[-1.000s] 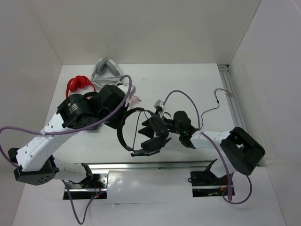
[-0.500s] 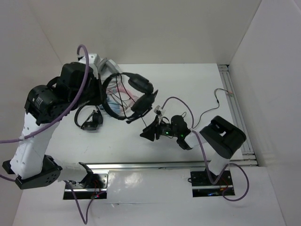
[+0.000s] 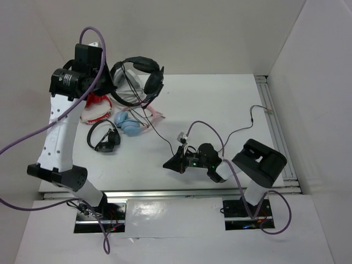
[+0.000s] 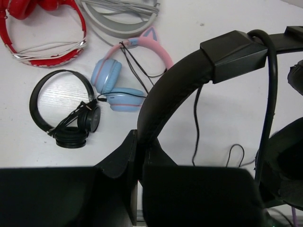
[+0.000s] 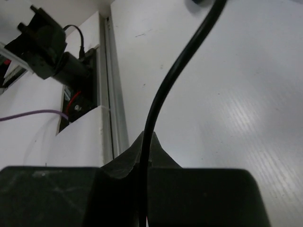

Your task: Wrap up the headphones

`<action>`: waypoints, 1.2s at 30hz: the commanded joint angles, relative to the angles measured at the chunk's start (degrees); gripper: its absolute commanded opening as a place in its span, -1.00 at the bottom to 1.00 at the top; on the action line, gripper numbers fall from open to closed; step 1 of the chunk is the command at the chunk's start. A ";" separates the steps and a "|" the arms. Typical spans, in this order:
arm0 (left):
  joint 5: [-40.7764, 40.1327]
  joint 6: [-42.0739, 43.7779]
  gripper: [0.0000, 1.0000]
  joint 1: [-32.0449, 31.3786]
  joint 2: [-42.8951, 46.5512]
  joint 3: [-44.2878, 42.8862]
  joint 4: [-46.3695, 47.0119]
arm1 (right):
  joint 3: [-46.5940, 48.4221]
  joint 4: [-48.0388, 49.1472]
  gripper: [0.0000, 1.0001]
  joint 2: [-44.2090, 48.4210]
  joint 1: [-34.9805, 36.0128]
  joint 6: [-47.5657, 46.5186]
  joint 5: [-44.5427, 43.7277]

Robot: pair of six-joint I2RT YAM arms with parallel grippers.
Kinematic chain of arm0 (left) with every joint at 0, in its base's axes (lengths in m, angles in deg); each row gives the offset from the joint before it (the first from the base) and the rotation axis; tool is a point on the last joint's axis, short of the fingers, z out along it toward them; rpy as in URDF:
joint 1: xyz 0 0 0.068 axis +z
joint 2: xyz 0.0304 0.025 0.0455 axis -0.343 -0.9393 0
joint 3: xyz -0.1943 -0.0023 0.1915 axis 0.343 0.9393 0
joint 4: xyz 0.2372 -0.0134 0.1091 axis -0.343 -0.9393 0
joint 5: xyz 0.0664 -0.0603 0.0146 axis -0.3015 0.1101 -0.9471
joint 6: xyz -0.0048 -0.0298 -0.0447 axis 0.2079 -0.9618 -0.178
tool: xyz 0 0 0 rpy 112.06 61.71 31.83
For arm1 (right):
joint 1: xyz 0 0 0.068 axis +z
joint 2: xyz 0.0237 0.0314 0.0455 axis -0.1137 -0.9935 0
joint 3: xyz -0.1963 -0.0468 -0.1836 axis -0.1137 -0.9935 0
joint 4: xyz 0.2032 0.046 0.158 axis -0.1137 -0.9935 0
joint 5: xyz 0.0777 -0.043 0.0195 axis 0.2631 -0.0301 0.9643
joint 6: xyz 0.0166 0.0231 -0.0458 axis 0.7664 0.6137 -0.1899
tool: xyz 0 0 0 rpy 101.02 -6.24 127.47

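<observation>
Headphones (image 3: 154,82) held aloft, band arcing left, cups right.

- Large padded over-ear headphones (image 4: 175,90): all black; thin rubber cable (image 5: 161,104) black.
- Small thin-banded headphones (image 4: 88,119): black.
- Cat-ear plastic headphones (image 4: 105,76): pink band, pale blue cups.
- Chunky glossy headphones (image 4: 28,7): red.
- Flat table (image 3: 220,104): white.

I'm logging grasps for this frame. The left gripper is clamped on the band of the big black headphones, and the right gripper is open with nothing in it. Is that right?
Not quite. The right gripper is shut on the thin black cable, as the right wrist view shows. The left gripper is indeed clamped on the band of the big black headphones.
</observation>
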 commanded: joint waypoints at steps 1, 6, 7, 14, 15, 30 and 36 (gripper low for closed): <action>0.91 -0.16 -1.00 3.20 -2.99 -3.69 5.31 | -2.55 1.79 -1.00 5.17 3.06 -2.47 -4.70; -2.45 -0.16 -1.00 5.93 -8.80 -5.36 6.54 | -1.95 -14.00 -1.00 15.97 11.84 -9.14 -13.04; -3.49 -0.16 -1.00 5.93 -9.85 -5.89 6.54 | -1.94 -16.82 -1.00 17.91 13.16 -10.02 -14.98; -13.16 -2.87 -1.00 4.72 -16.37 -5.11 4.78 | 6.40 -39.50 -1.00 26.89 20.46 -14.42 -22.72; -14.30 -2.88 -1.00 3.92 -16.37 -3.54 4.78 | 8.15 -42.65 -1.00 28.37 20.47 -15.12 -23.51; -22.32 1.24 -1.00 -13.23 1.02 27.14 13.22 | 36.28 -76.24 -1.00 36.30 16.61 -32.33 -40.62; -20.29 3.62 -1.00 -18.05 6.74 33.64 11.47 | 37.43 -75.56 -1.00 35.24 15.37 -35.25 -56.37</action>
